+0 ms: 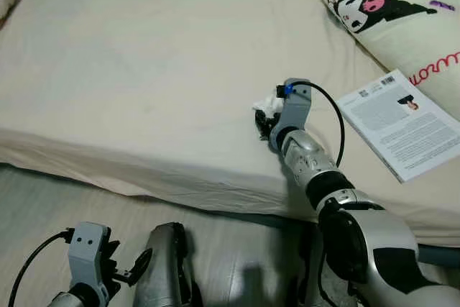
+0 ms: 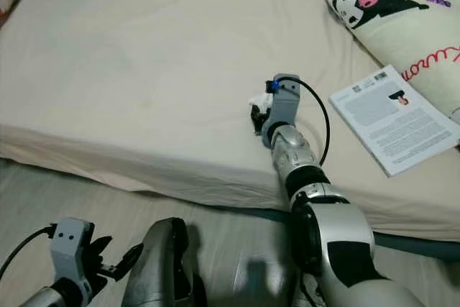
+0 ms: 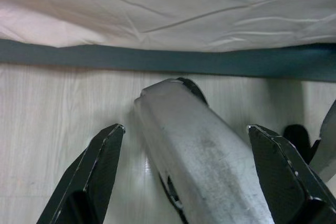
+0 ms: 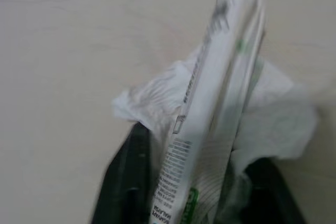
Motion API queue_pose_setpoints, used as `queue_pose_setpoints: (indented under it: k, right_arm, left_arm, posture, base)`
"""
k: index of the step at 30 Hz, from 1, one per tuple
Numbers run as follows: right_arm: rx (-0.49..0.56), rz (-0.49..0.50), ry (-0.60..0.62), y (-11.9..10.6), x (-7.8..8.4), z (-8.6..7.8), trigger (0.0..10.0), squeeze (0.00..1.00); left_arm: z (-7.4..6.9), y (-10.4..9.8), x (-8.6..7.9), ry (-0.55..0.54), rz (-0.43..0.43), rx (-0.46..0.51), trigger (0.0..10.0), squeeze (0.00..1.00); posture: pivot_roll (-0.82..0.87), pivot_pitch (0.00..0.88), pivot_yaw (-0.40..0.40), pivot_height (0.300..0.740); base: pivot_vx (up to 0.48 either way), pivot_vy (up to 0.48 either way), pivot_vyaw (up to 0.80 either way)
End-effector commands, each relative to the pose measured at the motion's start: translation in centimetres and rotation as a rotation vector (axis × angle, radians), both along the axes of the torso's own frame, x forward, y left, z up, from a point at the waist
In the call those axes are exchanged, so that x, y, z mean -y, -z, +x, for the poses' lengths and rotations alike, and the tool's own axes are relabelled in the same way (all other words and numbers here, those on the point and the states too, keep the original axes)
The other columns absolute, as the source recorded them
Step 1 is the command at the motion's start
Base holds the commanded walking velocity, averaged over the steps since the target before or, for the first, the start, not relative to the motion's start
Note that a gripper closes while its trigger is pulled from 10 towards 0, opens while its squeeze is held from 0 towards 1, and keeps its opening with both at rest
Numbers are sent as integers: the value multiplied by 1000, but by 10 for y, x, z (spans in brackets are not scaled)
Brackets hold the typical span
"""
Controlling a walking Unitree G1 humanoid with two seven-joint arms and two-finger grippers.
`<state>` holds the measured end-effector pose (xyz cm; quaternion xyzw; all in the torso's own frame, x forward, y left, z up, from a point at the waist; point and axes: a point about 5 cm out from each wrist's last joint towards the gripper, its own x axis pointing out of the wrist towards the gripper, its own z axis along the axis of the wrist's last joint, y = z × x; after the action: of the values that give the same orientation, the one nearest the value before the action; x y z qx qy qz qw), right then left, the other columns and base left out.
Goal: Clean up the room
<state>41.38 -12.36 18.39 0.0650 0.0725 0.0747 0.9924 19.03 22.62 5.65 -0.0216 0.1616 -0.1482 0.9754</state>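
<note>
White paper and printed film, bunched together: a crumpled tissue (image 4: 278, 114) with a long, narrow wrapper (image 4: 210, 129) across it, green marks and small print on its face. Sat on the bed (image 1: 144, 70) near the front edge, well left of the book (image 1: 402, 124) and clear of the cartoon-print quilt (image 1: 388, 12). Was caught between the two black fingers (image 4: 128, 177) of the right gripper (image 4: 197, 184), one on each side, closed in on the bundle and not on each other.

Judged as the pick-up step of the tidying, with the grasp made and the lift not yet done. Called for a steady squeeze, since film slides on paper and the tissue could drop out from behind. Best raised straight up off the sheet before any swing, so as not to drag the cloth. Worth checking, once up, that both pieces came away together.

Ran lengthwise nearly in line with the fingers, leaning a little to one side; free end pointed away from the wrist, out over the sheet toward the middle of the bed. Looked blurred at that far end, so its exact tip could not be told.

Lower down, hung the left gripper (image 1: 129, 267) beside the robot's silver leg (image 3: 199, 166), fingers spread wide and holding nothing, above the pale wooden floor (image 3: 52, 108) at the foot of the bed.
</note>
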Motion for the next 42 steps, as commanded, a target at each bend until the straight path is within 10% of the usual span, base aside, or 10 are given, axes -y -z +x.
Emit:
queue_pose_setpoints:
  k: [1,15,20,23,26,42]
  right_arm:
    - [-104,10,-10,22,-4,-6,0,0]
    - [-11,184,-79,8,-3,-3,0,0]
    - [346,406,-241,-48,-2,-6,0,0]
    - [385,434,-268,-52,-2,-10,0,0]
    - [348,421,-313,-13,-8,-45,0,0]
    - [98,290,-344,72,-23,-87,0,0]
  left_arm:
    - [-10,7,-6,-15,26,-55,10000,0]
    - [13,-4,-2,-22,24,-26,10000,0]
    - [52,-7,19,-40,-73,21,10000,0]
    - [60,-7,23,-52,-91,20,10000,0]
    - [96,-8,35,-102,-130,9,10000,0]
    - [137,5,38,-182,-77,-41,10000,0]
  posture:
    - [334,451,90,480]
    - [322,398,88,480]
    - [247,272,58,485]
    - [241,261,57,489]
    - [174,146,40,509]
    - [71,0,34,553]
  base:
    - [0,0,0]
    - [0,0,0]
    - [0,0,0]
    - [0,0,0]
    - [0,0,0]
    - [-150,0,0]
